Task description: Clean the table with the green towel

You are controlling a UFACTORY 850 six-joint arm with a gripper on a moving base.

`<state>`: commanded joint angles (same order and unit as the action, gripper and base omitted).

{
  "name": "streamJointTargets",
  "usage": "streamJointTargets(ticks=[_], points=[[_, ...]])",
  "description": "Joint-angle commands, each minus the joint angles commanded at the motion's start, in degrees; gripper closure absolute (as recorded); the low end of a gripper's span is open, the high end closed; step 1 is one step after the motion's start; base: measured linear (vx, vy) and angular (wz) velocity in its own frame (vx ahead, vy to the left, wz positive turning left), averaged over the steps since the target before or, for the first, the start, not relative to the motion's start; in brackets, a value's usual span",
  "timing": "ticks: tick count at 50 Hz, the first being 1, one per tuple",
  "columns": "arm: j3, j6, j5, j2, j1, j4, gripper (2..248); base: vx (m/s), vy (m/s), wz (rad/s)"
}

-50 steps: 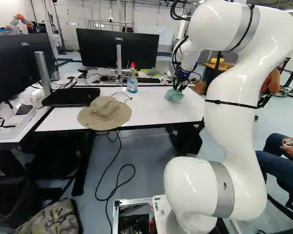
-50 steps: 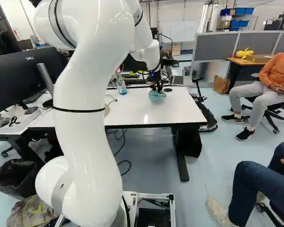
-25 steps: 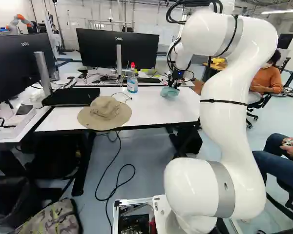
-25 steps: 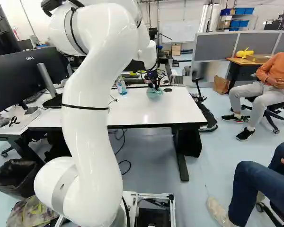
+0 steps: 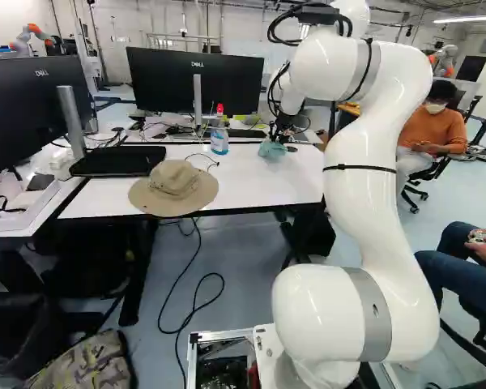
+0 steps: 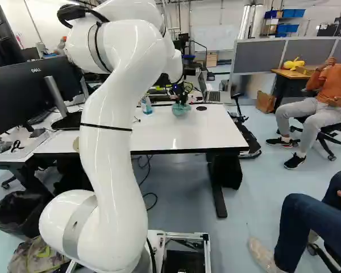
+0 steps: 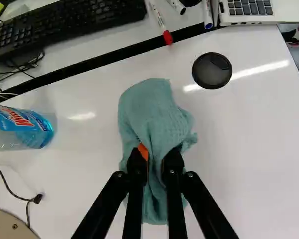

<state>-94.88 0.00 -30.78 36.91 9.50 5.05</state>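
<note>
Green towel (image 7: 157,112), one: bunched, clamped between the two fingers of the tool (image 7: 156,158), apparently against the white counter (image 7: 259,154). Clock centred on towel, twelve straight ahead of tool:
- Round black cover (image 7: 212,70), between one and two. Risk: its rim may snag trailing cloth.
- Blue-liquid bottle (image 7: 25,132), nine. Risk: a wide wipe that way could topple it.
- Loose black cable (image 7: 15,195), eight. Risk: cloth could drag it.
- Bunching. Risk: strokes may leave patches unwiped.

a lab; white robot arm (image 5: 373,186), monitors (image 5: 196,79), another robot (image 5: 28,36)
</note>
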Motion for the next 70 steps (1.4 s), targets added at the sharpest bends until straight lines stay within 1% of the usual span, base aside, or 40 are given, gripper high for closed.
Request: streamJointTargets(ticks=[23, 31, 38, 39, 43, 44, 49, 50, 54, 55, 59, 60, 65, 66, 70], points=[[-5.8, 0.0, 0.0, 4.1, -2.9, 0.0, 202, 0.0, 0.0, 0.0], [-8.4, 0.0, 0.0, 5.9, -3.2, 0.0, 202, 0.0, 0.0, 0.0], [-8.4, 0.0, 0.0, 5.9, -3.2, 0.0, 202, 0.0, 0.0, 0.0], [-8.4, 0.0, 0.0, 5.9, -3.2, 0.0, 181, 0.0, 0.0, 0.0], [-8.4, 0.0, 0.0, 5.9, -3.2, 0.0, 181, 0.0, 0.0, 0.0], [-8.4, 0.0, 0.0, 5.9, -3.2, 0.0, 146, 0.0, 0.0, 0.0], [-8.4, 0.0, 0.0, 5.9, -3.2, 0.0, 146, 0.0, 0.0, 0.0], [-8.4, 0.0, 0.0, 5.9, -3.2, 0.0, 111, 0.0, 0.0, 0.0], [-8.4, 0.0, 0.0, 5.9, -3.2, 0.0, 111, 0.0, 0.0, 0.0], [-8.4, 0.0, 0.0, 5.9, -3.2, 0.0, 75, 0.0, 0.0, 0.0], [-8.4, 0.0, 0.0, 5.9, -3.2, 0.0, 75, 0.0, 0.0, 0.0], [-8.4, 0.0, 0.0, 5.9, -3.2, 0.0, 38, 0.0, 0.0, 0.0], [-8.4, 0.0, 0.0, 5.9, -3.2, 0.0, 38, 0.0, 0.0, 0.0], [-8.4, 0.0, 0.0, 5.9, -3.2, 0.0, 5, 0.0, 0.0, 0.0], [-8.4, 0.0, 0.0, 5.9, -3.2, 0.0, 5, 0.0, 0.0, 0.0]])
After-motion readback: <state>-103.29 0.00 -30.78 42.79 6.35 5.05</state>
